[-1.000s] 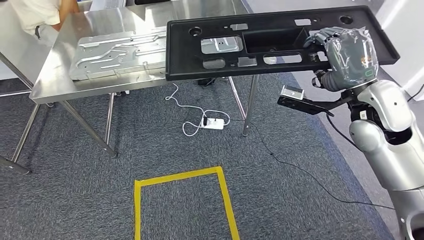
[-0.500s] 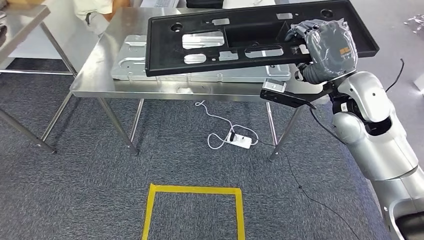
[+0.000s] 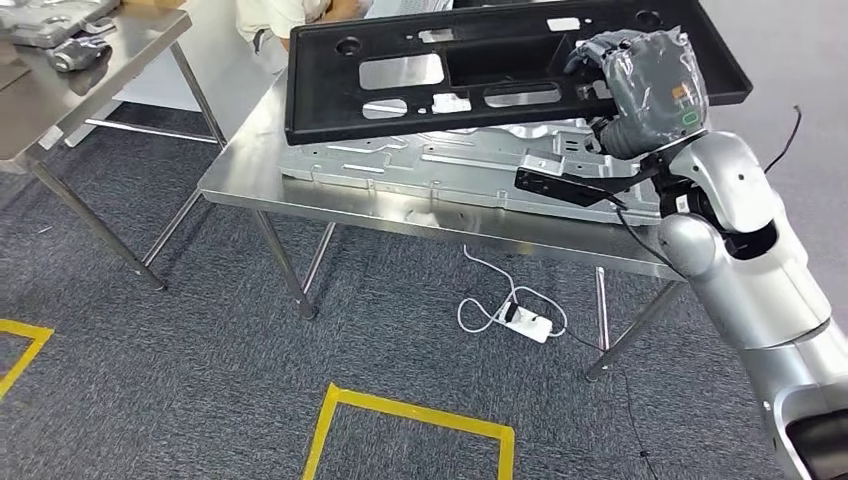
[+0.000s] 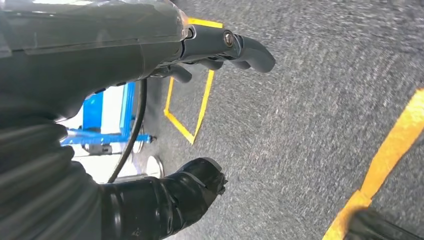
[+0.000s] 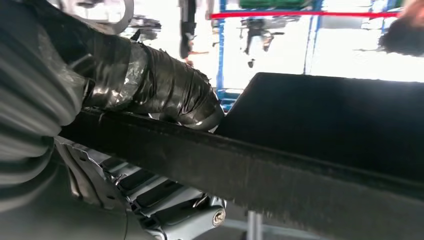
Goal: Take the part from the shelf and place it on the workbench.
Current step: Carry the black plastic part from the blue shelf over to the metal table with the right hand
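The right robot hand (image 3: 645,85) grips the black panel (image 3: 500,65), now carried over the worktop (image 3: 420,205) as the robot has closed in; lowering comes next. The left robot hand (image 4: 200,100) hangs open.

A stainless steel workbench (image 3: 300,190) on angled legs is seen standing on grey carpet (image 3: 150,380). A large pressed silver metal panel (image 3: 450,165) is laid flat on its top, covering much of the surface. A second steel table (image 3: 60,95) is set nearby at the far left, with what may be grey metal parts (image 3: 55,30) on it. On the carpet, yellow tape outlines (image 3: 410,415) are marked, and a white power strip (image 3: 525,322) with its looped cord is left under the workbench.
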Available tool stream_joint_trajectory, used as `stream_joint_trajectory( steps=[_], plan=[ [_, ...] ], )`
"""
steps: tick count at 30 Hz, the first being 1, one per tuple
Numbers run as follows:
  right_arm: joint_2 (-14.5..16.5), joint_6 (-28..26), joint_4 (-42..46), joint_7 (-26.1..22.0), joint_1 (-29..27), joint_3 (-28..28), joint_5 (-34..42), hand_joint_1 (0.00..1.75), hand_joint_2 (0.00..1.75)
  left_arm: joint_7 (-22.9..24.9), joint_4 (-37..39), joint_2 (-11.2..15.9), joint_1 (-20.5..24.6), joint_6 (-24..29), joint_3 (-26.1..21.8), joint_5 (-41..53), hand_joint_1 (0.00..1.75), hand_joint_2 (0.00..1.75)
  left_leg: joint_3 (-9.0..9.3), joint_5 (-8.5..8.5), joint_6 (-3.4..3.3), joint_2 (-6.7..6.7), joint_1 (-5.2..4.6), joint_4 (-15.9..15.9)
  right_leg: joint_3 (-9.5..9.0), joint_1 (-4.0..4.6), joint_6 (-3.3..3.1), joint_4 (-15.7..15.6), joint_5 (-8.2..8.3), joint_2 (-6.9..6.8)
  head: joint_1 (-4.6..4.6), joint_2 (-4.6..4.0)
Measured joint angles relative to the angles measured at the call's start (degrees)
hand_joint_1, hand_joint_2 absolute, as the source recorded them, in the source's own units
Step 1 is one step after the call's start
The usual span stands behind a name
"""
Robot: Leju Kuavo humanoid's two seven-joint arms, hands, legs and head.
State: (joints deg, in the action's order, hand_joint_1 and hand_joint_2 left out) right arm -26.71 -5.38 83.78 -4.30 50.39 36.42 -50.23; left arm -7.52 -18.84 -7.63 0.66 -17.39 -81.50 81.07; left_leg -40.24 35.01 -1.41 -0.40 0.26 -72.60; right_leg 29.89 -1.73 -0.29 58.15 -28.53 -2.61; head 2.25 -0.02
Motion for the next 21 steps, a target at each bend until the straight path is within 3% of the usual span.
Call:
stream_joint_trajectory(
  steps=[1, 2, 3, 5, 6, 8, 9, 11, 12, 13, 15, 16, 17, 18, 20, 21],
  plan=[
    [0.0, 0.0, -0.1, 0.0, -0.1, 0.1, 0.0, 1.75, 1.75, 0.0, 0.0, 0.0, -0.2, 0.0, 0.0, 0.0, 0.00, 1.75, -0.53, -0.61, 0.46, 0.29, 0.30, 2.1, -0.97, -0.29, 0.34, 0.0, -0.88, -0.55, 0.01, 0.00],
    [0.0, 0.0, -0.2, 0.0, -0.1, 0.3, 0.0, 1.75, 1.75, 0.0, 0.0, 0.0, -0.3, 0.0, -0.1, 0.0, 0.00, 1.75, -0.53, -3.25, 0.94, 0.77, 0.57, 5.4, -1.94, -0.53, 0.79, 0.0, -1.81, -1.03, 0.02, 0.00],
    [0.0, -0.1, -0.4, 0.1, -0.2, 0.4, -0.1, 1.75, 1.75, 0.0, 0.0, 0.0, -0.6, 0.0, -0.1, 0.0, 0.00, 1.75, -0.36, -7.26, 1.35, 1.49, 0.73, 8.5, -2.89, -0.68, 1.28, 0.0, -2.78, -1.50, 0.01, 0.00],
    [0.0, -0.4, -0.7, -0.1, -0.2, 0.7, -0.5, 1.75, 1.75, 0.0, 0.0, 0.0, -1.0, 0.0, -0.1, 0.0, 0.00, 1.75, 0.36, -12.74, 1.19, 2.40, 0.71, 12.0, -4.38, -0.58, 2.36, -0.5, -4.29, -2.26, -0.01, 0.00],
    [-0.1, -0.6, -0.8, -0.2, -0.3, 0.8, -0.7, 1.75, 1.75, 0.0, 0.0, 0.0, -1.1, 0.0, -0.1, 0.0, 0.00, 1.75, 0.71, -13.37, 0.77, 2.43, 0.61, 12.2, -5.13, -0.47, 2.87, -0.7, -4.45, -2.54, -0.02, 0.00],
    [-0.3, -0.9, -1.1, -0.5, -0.2, 0.9, -1.4, 1.75, 1.75, 0.0, 0.0, 0.0, -1.0, 0.0, -0.2, 0.1, 0.00, 1.75, 2.01, -12.45, -0.21, 1.62, 0.60, 12.8, -5.00, -0.56, 3.76, 1.1, -2.82, -2.18, -0.04, 0.00],
    [-0.6, -1.1, -1.2, -0.6, -0.2, 1.0, -1.6, 1.75, 1.75, 0.0, 0.0, 0.1, -1.0, 0.0, -0.2, 0.1, 0.00, 1.75, 2.92, -12.01, -0.60, 1.26, 0.63, 13.3, -3.48, -0.74, 3.96, 4.1, -1.19, -1.18, -0.03, 0.00],
    [-1.3, -1.3, -1.6, -0.8, -0.4, 1.1, -1.8, 1.75, 1.75, 0.0, 0.0, 0.1, -0.8, 0.0, -0.2, 0.2, 0.00, 1.75, 5.13, -11.13, -1.28, 0.52, 0.58, 14.5, 2.09, -0.79, 3.77, 11.6, 0.48, 1.12, -0.09, 0.00],
    [-1.8, -1.4, -1.9, -0.8, -0.6, 1.2, -1.6, 1.75, 1.75, 0.0, 0.0, 0.2, -0.7, 0.0, -0.2, 0.2, 0.00, 1.75, 6.31, -10.54, -1.54, 0.15, 0.45, 15.0, 4.92, -0.56, 3.50, 14.3, -0.48, 1.84, -0.09, 0.00],
    [-2.2, -1.3, -2.3, -0.7, -0.8, 1.3, -1.4, 1.75, 1.75, 0.1, 0.0, 0.2, -0.6, 0.0, -0.2, 0.2, 0.00, 1.75, 7.58, -9.86, -1.77, -0.31, 0.25, 15.4, 7.49, -0.28, 3.27, 15.9, -2.73, 2.12, -0.11, 0.00],
    [-3.0, -1.0, -3.6, 0.2, -1.5, 1.3, -0.5, 1.75, 1.75, 0.2, -0.1, 0.2, -0.6, -0.2, -0.3, 0.3, 0.00, 1.75, 10.30, -8.23, -2.14, -1.15, -0.29, 16.0, 11.26, 0.24, 2.75, 15.7, -7.95, 2.28, -0.11, 0.00],
    [-3.3, -0.7, -4.3, 0.7, -1.9, 1.1, 0.2, 1.75, 1.75, 0.3, -0.2, 0.2, -0.6, -0.4, -0.4, 0.3, 0.00, 1.75, 11.71, -7.28, -2.28, -1.50, -0.64, 16.2, 12.43, 0.54, 2.36, 14.0, -9.14, 2.34, -0.11, 0.00],
    [-3.5, -0.3, -5.1, 1.2, -2.3, 0.9, 0.8, 1.75, 1.75, 0.4, -0.4, 0.2, -0.6, -0.7, -0.6, 0.4, 0.00, 1.75, 13.11, -6.23, -2.39, -1.77, -0.97, 16.2, 13.13, 0.90, 1.77, 11.3, -7.97, 2.42, -0.11, 0.00],
    [-3.8, 0.0, -6.1, 1.5, -2.8, 0.6, 1.3, 1.75, 1.75, 0.5, -0.6, 0.0, -0.8, -1.1, -0.8, 0.4, 0.00, 1.75, 14.29, -5.12, -2.50, -1.98, -1.19, 16.3, 13.48, 1.38, 0.95, 7.8, -3.62, 2.55, -0.10, 0.00],
    [-4.3, 0.3, -8.1, 2.0, -3.8, 0.0, 1.9, 1.75, 1.75, 0.6, -1.2, -0.6, -0.9, -1.6, -1.2, 0.5, 0.00, 1.75, 16.30, -2.81, -2.44, -2.42, -1.48, 16.2, 13.23, 2.56, -0.44, 1.7, 7.54, 3.14, -0.08, 0.00],
    [-4.6, 0.4, -8.8, 2.2, -4.2, -0.2, 2.1, 1.75, 1.75, 0.6, -1.4, -0.9, -0.8, -1.8, -1.4, 0.5, 0.00, 1.75, 17.25, -1.99, -2.34, -2.59, -1.45, 16.3, 12.81, 3.01, -0.84, 0.3, 11.04, 3.40, -0.07, 0.00]
  ],
)
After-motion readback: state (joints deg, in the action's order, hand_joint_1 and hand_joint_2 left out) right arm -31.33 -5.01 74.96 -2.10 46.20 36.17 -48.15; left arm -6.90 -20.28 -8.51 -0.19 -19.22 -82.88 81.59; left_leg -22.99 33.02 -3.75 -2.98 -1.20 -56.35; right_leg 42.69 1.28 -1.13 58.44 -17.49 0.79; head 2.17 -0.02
